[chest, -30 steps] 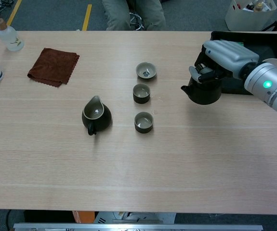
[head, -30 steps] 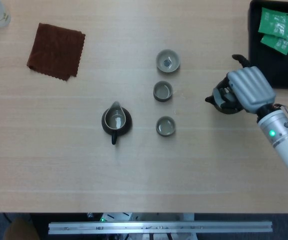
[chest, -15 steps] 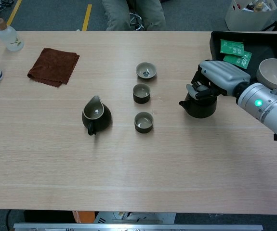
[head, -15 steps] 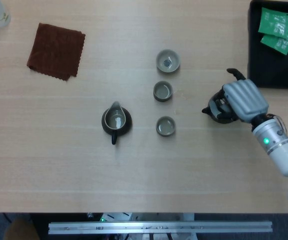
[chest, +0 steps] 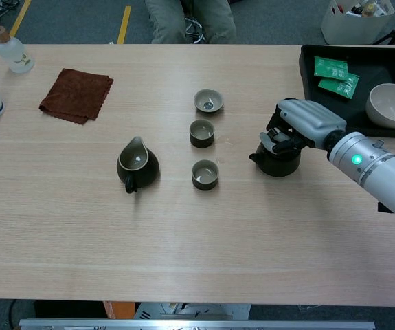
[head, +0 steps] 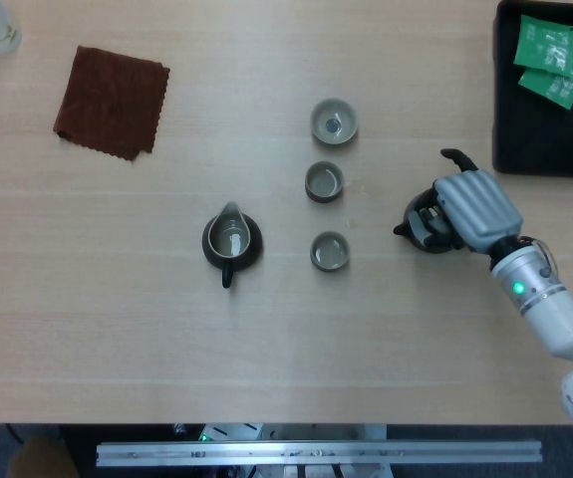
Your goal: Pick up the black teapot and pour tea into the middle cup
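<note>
Wooden table (chest: 204,234) bears a black teapot (chest: 276,161) (squat, glossy), right hand (chest: 300,125) fingers clamped on it.

pale matt wood-grain tabletop (head: 166,349); glossy dark glazed teapot (chest: 277,162) under a smooth silver-grey plastic hand (head: 473,207); rough brown cloth (head: 112,102); matt black tray (chest: 382,62).

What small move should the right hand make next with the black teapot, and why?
Probably set the black teapot down on the table here and let go. The right hand grips it from above, spout facing the cups, and has lowered it to the table top, its fingers starting to open.
</note>
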Robot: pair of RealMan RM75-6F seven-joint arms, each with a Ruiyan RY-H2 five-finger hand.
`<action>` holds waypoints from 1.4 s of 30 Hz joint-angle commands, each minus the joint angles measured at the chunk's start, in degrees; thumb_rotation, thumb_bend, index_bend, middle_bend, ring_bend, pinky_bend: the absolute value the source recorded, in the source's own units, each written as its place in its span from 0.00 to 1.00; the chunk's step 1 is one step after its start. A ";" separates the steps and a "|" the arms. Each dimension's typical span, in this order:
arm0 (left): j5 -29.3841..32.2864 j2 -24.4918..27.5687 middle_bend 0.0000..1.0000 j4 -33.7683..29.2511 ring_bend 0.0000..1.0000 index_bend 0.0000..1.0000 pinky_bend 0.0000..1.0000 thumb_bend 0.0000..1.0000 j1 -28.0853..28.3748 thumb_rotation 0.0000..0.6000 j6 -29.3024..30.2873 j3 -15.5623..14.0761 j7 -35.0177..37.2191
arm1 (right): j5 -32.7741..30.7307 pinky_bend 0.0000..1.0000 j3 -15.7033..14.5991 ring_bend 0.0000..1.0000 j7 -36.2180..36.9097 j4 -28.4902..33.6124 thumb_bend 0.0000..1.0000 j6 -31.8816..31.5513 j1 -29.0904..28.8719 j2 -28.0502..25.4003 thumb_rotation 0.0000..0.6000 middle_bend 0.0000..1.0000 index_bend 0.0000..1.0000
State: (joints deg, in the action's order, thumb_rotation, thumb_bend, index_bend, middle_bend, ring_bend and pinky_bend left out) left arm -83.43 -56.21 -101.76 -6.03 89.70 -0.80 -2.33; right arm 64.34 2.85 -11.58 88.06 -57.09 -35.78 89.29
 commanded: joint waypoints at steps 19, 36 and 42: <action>-0.32 -0.02 0.11 -0.50 0.09 0.18 0.12 0.36 -0.06 1.00 0.25 -0.21 -0.57 | 3.35 0.07 -0.49 0.51 1.23 -3.23 0.52 1.38 1.95 1.90 0.78 0.62 0.72; -0.30 -0.01 0.11 -0.71 0.09 0.18 0.12 0.36 0.18 1.00 0.09 -0.14 -1.11 | 6.75 0.02 0.06 0.23 1.91 -2.35 0.25 0.34 3.02 0.59 0.77 0.39 0.47; -0.27 -0.04 0.11 -0.83 0.09 0.18 0.12 0.36 0.36 1.00 -0.15 -0.13 -1.36 | 6.92 0.01 0.39 0.21 1.80 -1.98 0.12 0.36 3.24 0.19 0.75 0.37 0.45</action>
State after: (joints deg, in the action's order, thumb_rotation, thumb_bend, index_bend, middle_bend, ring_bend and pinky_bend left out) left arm -83.70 -56.25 -102.59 -5.67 89.55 -0.92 -3.69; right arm 71.25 3.22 -9.78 86.06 -56.73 -32.55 89.50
